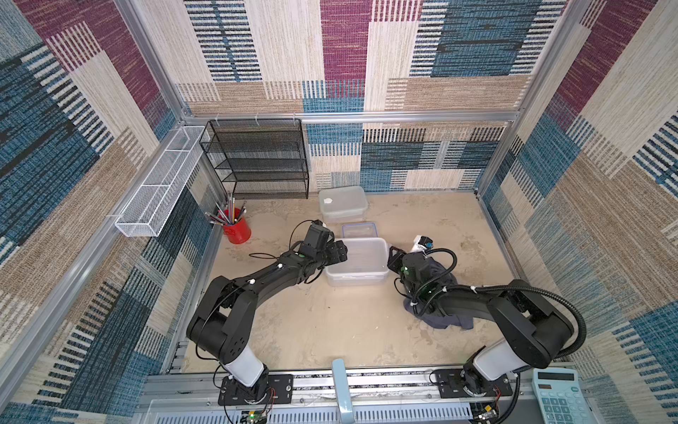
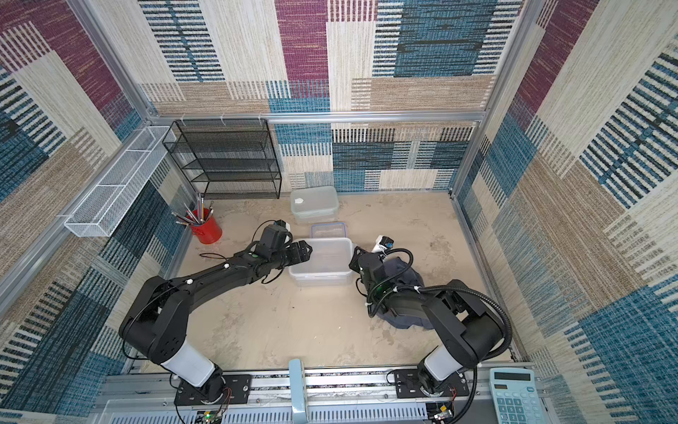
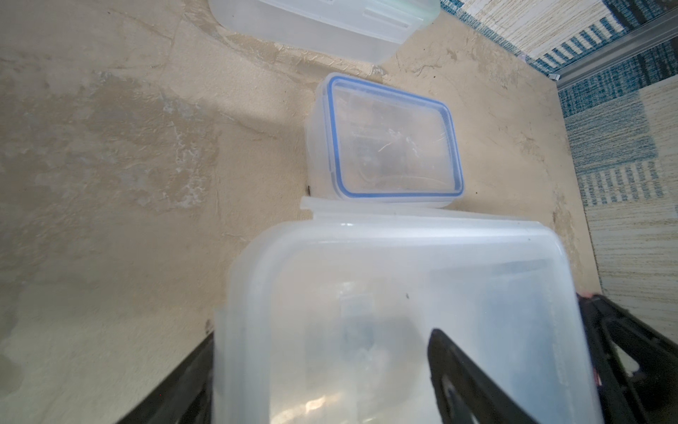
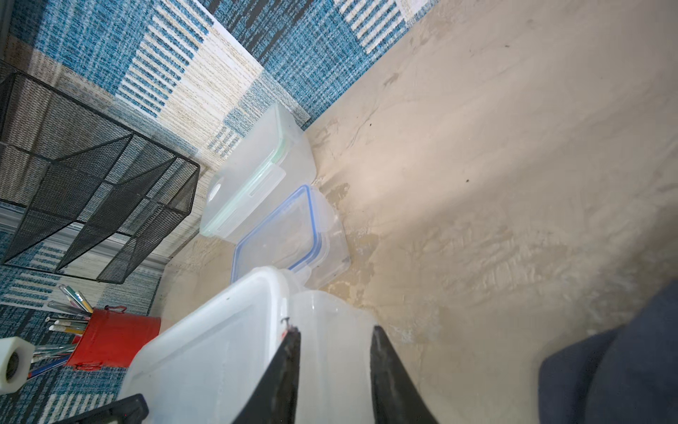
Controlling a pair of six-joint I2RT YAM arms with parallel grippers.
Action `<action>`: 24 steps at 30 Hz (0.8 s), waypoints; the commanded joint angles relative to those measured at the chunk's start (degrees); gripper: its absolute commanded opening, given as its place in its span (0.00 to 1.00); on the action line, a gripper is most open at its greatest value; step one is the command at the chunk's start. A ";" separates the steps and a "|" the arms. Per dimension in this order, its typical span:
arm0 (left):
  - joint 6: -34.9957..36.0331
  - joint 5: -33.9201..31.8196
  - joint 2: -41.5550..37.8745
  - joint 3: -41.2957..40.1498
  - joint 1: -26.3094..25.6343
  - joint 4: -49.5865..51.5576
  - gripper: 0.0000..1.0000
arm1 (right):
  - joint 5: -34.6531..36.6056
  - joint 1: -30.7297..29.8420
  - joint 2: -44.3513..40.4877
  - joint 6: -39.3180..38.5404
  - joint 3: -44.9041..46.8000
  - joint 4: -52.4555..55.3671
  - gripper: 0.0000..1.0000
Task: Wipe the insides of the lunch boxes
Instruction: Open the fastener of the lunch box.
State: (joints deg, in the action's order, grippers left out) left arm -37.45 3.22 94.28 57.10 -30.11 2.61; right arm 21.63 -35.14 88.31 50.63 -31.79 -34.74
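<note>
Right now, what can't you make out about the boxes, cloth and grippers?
Right gripper: right wrist view, translucent large lunch box fills its jaws; grip unclear.
Cloth: both top views, right arm covers most.
Medium lunch box: left wrist view, cut off by edge.
Small lunch box inside: left wrist view, glare on lid.

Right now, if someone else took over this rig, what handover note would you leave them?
Left gripper: jaws wide, straddling the left end of the large lunch box; clamped or not, I cannot tell.
Right gripper: jaws astride that box's right end; grip unclear.
Large box in the middle, small lunch box just behind it, medium lunch box farthest back; all lidded.
Cloth lies loose on the table, right of the large box.
Done: nothing visible. Left: open each box, take the cloth, wipe insides.
</note>
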 commanded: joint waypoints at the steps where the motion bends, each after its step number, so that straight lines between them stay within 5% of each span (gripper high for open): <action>1: 3.81 8.92 0.99 -0.55 -1.26 10.28 0.85 | -9.05 -0.94 -1.38 -0.25 -1.16 -4.42 0.23; 16: 6.34 5.75 1.10 3.77 -1.16 13.08 0.88 | -5.13 -0.90 -9.22 -3.56 -3.46 6.41 0.98; 24: 8.08 4.04 1.91 7.02 -0.87 14.94 0.92 | -2.24 -0.72 -12.30 -6.05 -8.22 20.63 0.99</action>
State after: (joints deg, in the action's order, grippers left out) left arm -32.97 7.88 95.64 63.37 -31.00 11.73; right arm 18.61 -35.88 76.88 46.17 -38.59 -19.05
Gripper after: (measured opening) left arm 0.918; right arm 0.988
